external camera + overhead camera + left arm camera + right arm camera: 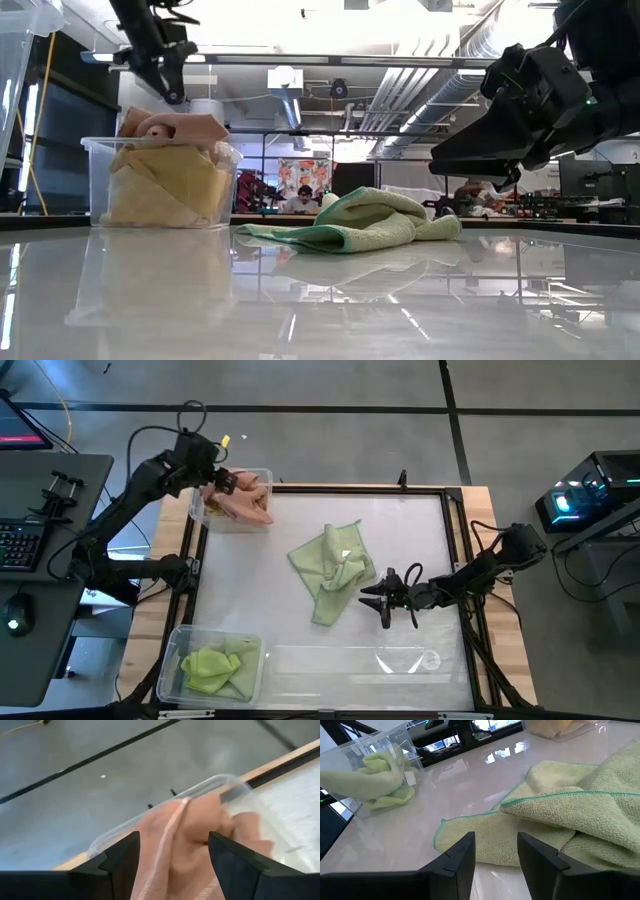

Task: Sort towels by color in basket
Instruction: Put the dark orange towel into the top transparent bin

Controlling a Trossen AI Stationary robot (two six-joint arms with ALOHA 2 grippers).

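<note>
Over on the left, the left gripper (222, 481) hangs just above the clear plastic bin (202, 518) at the tabletop's far corner, its fingers spread with nothing pinched; the salmon-pink cloth towel (243, 503) lies draped on top of the mustard-yellow towel (165, 185) inside. Nearer, a second clear plastic bin (176, 643) holds the lime-green towels (212, 670). In the middle of the white tabletop (420, 540), one pale green cloth towel (333, 568) lies crumpled, unsorted. Just beside it to the right, the right gripper (388, 600) waits with fingers apart, empty. By my reckoning, only that towel remains.
</note>
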